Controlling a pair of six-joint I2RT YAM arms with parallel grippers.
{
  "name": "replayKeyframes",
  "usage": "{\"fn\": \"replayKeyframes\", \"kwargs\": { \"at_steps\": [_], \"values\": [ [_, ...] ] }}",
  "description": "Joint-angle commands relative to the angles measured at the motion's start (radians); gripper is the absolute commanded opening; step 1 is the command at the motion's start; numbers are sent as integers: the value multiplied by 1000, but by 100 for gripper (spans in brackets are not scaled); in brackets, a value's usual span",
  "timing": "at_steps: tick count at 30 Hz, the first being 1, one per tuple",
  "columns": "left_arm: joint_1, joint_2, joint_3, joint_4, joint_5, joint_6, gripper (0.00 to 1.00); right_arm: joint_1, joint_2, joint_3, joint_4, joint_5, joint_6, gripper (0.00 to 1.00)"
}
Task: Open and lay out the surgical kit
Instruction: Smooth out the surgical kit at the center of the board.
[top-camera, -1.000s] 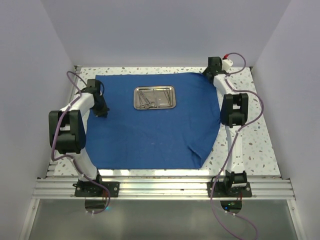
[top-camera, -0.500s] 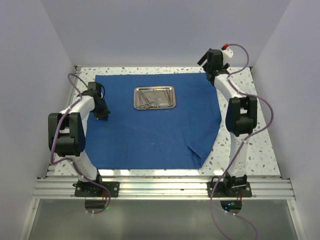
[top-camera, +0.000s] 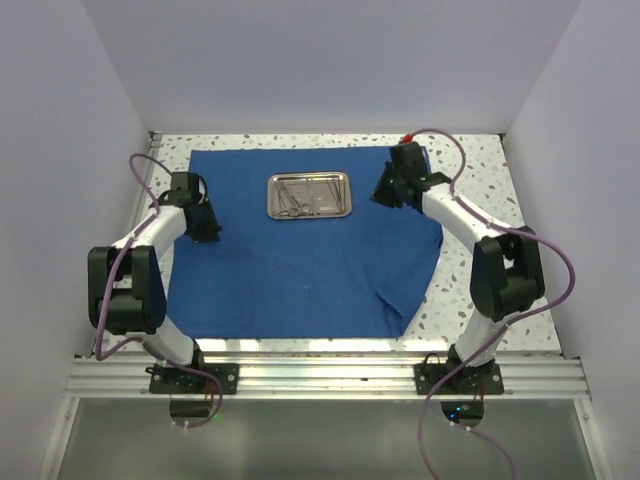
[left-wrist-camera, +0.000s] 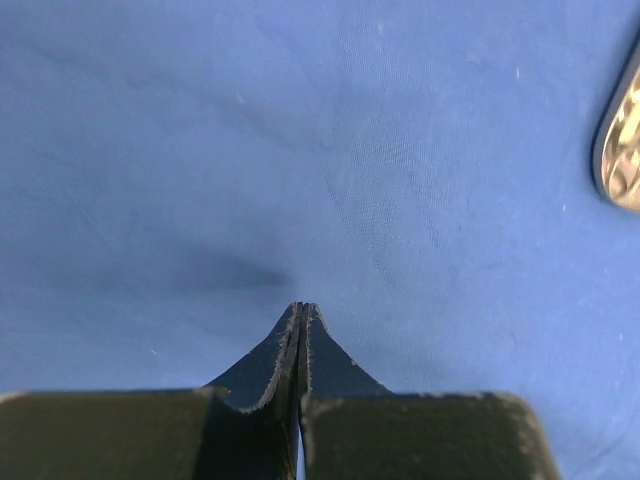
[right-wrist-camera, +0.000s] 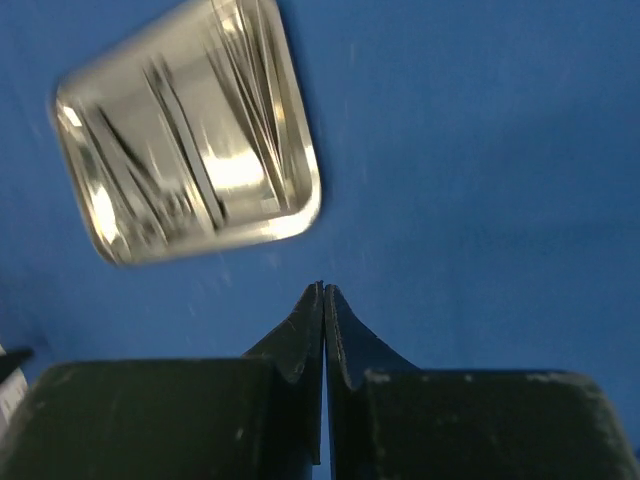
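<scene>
The royal-blue cloth wrap (top-camera: 300, 250) of the surgical kit lies spread flat over the table. On its far middle sits the small steel tray (top-camera: 309, 195) with thin silver instruments (top-camera: 296, 197) inside. My left gripper (top-camera: 212, 235) is shut and empty, low over the cloth's left part, well left of the tray; its view shows cloth (left-wrist-camera: 300, 150) and the tray's edge (left-wrist-camera: 620, 150). My right gripper (top-camera: 380, 195) is shut and empty, just right of the tray, above the cloth. The tray (right-wrist-camera: 190, 140) lies ahead and left of its fingertips (right-wrist-camera: 323, 290).
Speckled tabletop (top-camera: 500, 280) shows around the cloth, widest on the right. Plain walls enclose the table on the left, back and right. An aluminium rail (top-camera: 320, 375) carrying both arm bases runs along the near edge.
My right arm has swung from the cloth's far right corner in toward the tray, and its gripper has gone from open to shut. The left gripper shifted slightly.
</scene>
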Motion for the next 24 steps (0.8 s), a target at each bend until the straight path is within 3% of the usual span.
{"fn": "replayKeyframes", "kwargs": {
  "at_steps": [1, 9, 17, 20, 24],
  "values": [
    [-5, -54, -65, 97, 63, -13, 0, 45, -80, -88, -206, -85, -19, 0],
    [-6, -77, -184, 187, 117, -32, 0, 167, -91, -189, -463, -104, -35, 0],
    [-6, -55, -204, 200, 117, -35, 0, 275, -57, -358, -508, -122, 18, 0],
    [-6, -48, -201, 192, 103, -40, 0, 279, -65, -400, -552, -75, 31, 0],
    [-6, -39, -197, 189, 86, -41, 0, 278, -89, -433, -676, 101, 71, 0]
  ]
}}
